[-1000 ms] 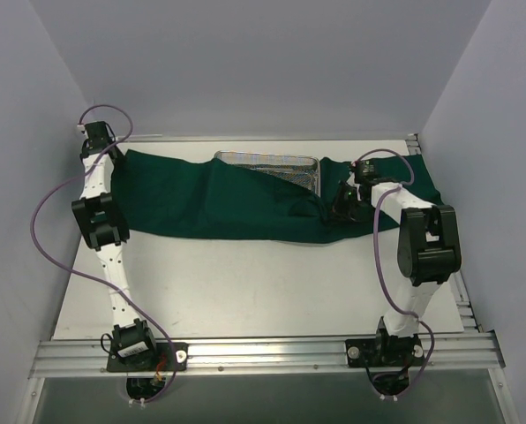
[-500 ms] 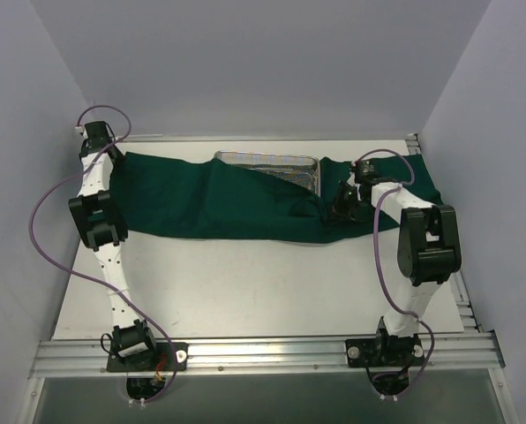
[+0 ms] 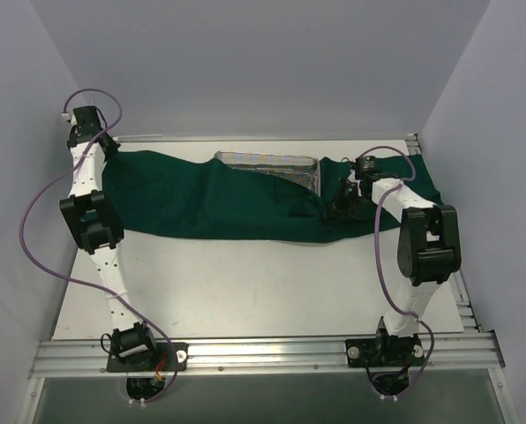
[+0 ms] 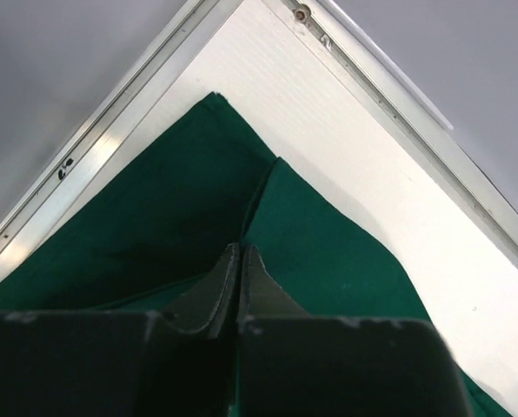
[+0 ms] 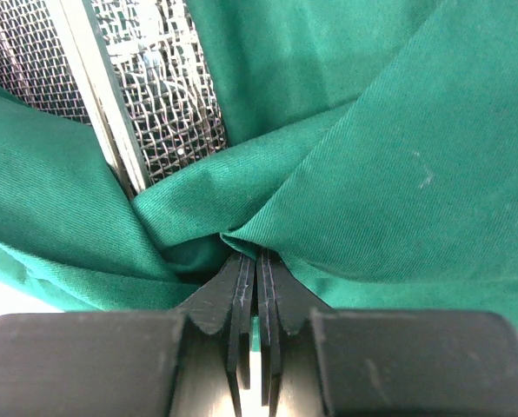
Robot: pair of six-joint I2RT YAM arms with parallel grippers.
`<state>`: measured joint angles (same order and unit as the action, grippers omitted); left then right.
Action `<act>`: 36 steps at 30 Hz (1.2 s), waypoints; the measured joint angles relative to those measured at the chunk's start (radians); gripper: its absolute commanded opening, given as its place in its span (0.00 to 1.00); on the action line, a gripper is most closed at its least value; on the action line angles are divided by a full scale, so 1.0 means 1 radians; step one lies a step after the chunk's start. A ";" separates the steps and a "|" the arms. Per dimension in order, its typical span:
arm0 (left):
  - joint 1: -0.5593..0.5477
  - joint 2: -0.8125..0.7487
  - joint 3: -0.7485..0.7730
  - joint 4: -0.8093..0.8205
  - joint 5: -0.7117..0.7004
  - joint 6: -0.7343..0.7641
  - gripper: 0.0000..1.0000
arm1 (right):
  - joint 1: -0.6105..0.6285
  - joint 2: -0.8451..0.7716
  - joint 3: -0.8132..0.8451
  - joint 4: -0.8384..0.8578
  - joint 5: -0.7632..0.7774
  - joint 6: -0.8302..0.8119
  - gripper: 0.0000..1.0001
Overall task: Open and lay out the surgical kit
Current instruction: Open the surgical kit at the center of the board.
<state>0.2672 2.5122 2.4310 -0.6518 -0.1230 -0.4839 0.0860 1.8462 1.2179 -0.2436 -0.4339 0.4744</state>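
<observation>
Drape (image 3: 210, 199) lies rumpled, half-covering mesh tray (image 3: 272, 164).

Near half of table (image 3: 245, 283) lies open for passage. Far half is blocked by drape (image 3: 210, 199), with tray (image 3: 267, 164) standing partly under it. Both sides hemmed by walls (image 3: 16, 203).

I see a white table (image 3: 245, 291). The dark green drape (image 3: 201, 199) lies directly on it across its far half.
</observation>
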 measured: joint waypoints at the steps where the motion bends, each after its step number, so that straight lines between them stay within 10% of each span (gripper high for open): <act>1: 0.000 -0.011 -0.010 -0.010 0.000 -0.003 0.02 | 0.000 0.000 0.003 -0.008 0.000 0.001 0.00; 21: -0.023 -0.984 -0.977 -0.093 0.079 0.148 0.02 | -0.026 -0.211 0.008 -0.229 0.125 0.092 0.00; 29: -0.006 -1.345 -1.270 -0.161 -0.167 0.100 0.03 | -0.092 -0.528 -0.192 -0.406 0.256 0.180 0.00; 32: -0.010 -1.400 -1.344 -0.183 -0.311 0.060 0.29 | -0.115 -0.632 -0.287 -0.470 0.296 0.227 0.00; 36: -0.031 -1.427 -1.410 -0.242 -0.481 -0.013 0.29 | -0.157 -0.758 -0.371 -0.573 0.332 0.262 0.11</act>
<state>0.2367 1.0847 1.0214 -0.8936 -0.6041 -0.4969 -0.0708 1.0882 0.8471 -0.8162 -0.1017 0.7368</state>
